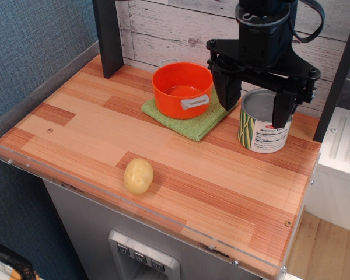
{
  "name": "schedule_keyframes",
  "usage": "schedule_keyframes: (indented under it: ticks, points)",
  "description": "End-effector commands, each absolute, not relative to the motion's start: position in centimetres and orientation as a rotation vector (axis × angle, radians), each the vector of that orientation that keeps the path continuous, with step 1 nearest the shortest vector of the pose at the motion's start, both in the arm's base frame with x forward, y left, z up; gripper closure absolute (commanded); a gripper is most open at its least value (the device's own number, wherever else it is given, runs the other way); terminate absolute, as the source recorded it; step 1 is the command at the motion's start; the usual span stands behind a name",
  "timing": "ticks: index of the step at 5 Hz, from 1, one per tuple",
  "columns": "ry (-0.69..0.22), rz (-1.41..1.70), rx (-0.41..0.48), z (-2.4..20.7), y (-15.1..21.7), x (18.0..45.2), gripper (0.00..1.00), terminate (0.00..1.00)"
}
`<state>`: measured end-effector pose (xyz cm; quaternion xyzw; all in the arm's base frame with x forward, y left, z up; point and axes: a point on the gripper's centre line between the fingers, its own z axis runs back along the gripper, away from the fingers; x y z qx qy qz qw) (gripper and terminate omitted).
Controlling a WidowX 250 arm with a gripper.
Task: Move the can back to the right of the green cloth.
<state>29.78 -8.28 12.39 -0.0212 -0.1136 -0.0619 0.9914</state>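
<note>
Black tool [255, 104]: hangs over the can at the far right of the desk, jaws spread wide apart, holding nothing.
Tool fingers: left finger [226, 90] points down between the orange pot and the can; right finger [282, 108] crosses in front of the can's open top. From this view I cannot tell whether either touches the can.
Can [262, 127]: silver tin, white label with green vertical stripes on its left side, small red logo and black text. Stands upright on the desk, open top showing a grey interior.
Can location: just right of the green cloth, close to its right corner; contact not discernible.
Green cloth [192, 123]: light green, textured, lies flat, corner pointing toward the near side.
Orange pot [182, 89]: sits on the cloth, covering its far-left part; grey handle faces the near right.
Yellow potato [139, 175]: near edge of the desk, well apart from the cloth and can.
Desk [93, 128]: wood-grain top with a clear plastic rim.
</note>
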Motion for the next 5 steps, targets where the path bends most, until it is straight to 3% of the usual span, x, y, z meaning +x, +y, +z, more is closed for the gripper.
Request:
schedule_keyframes:
  ticks: [1,2,4,5]
  points:
    - [-0.328,-0.234,-0.099,17.1,-11.8,28.8,0.00,0.00]
    - [-0.343,-0.310,-0.128,18.6,-13.1,27.6,0.00,0.00]
    - [-0.343,-0.310,-0.128,18.6,-13.1,27.6,0.00,0.00]
    - [-0.343,-0.310,-0.128,18.6,-13.1,27.6,0.00,1.00]
